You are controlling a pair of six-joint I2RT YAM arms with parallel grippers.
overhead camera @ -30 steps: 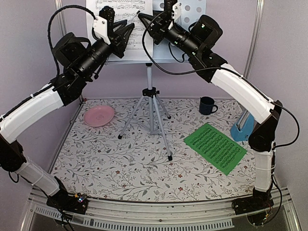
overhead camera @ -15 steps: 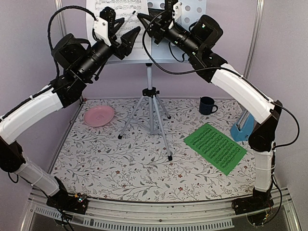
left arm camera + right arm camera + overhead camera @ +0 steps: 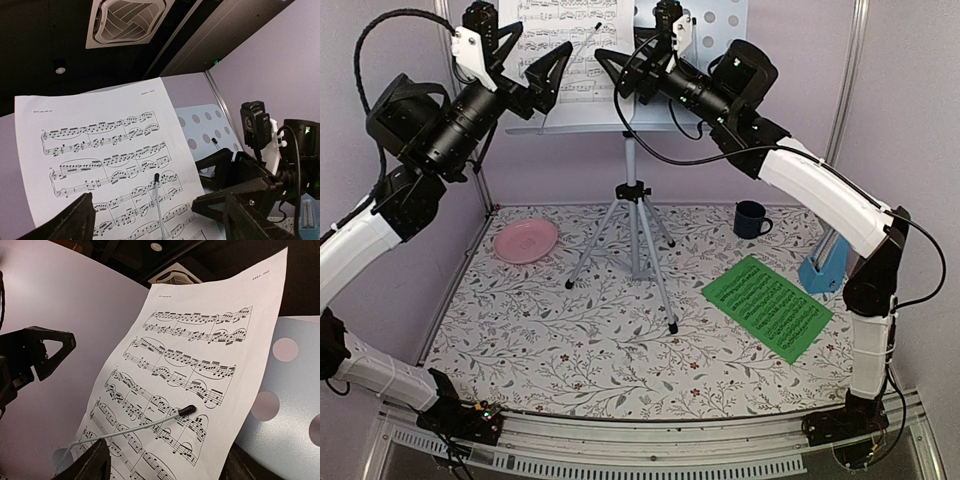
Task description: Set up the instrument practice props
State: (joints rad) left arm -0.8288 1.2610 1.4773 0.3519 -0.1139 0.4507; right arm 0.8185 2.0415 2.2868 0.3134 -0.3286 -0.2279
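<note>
The music stand (image 3: 720, 15) rises on its silver tripod (image 3: 633, 230) at the back middle. A white sheet-music page (image 3: 570, 50) leans on its pale perforated desk (image 3: 290, 390), with a thin wire page holder (image 3: 145, 425) lying across it. My left gripper (image 3: 515, 55) hangs open in front of the page's left part, touching nothing. My right gripper (image 3: 638, 50) is open at the page's right edge, its jaws off the paper. Both wrist views show the page (image 3: 100, 140) free between wide jaws. A green page (image 3: 767, 306) lies flat at the right. The blue metronome (image 3: 823, 265) is partly hidden behind my right arm.
A pink plate (image 3: 526, 240) sits at the back left of the flowered table, and a dark blue mug (image 3: 751, 219) at the back right. The tripod's legs spread over the table's middle. Lilac walls close in on the back and both sides.
Both grippers have opened and let go of the white page, which stays on the stand. My left arm has drawn back to the left; the right has barely moved.
</note>
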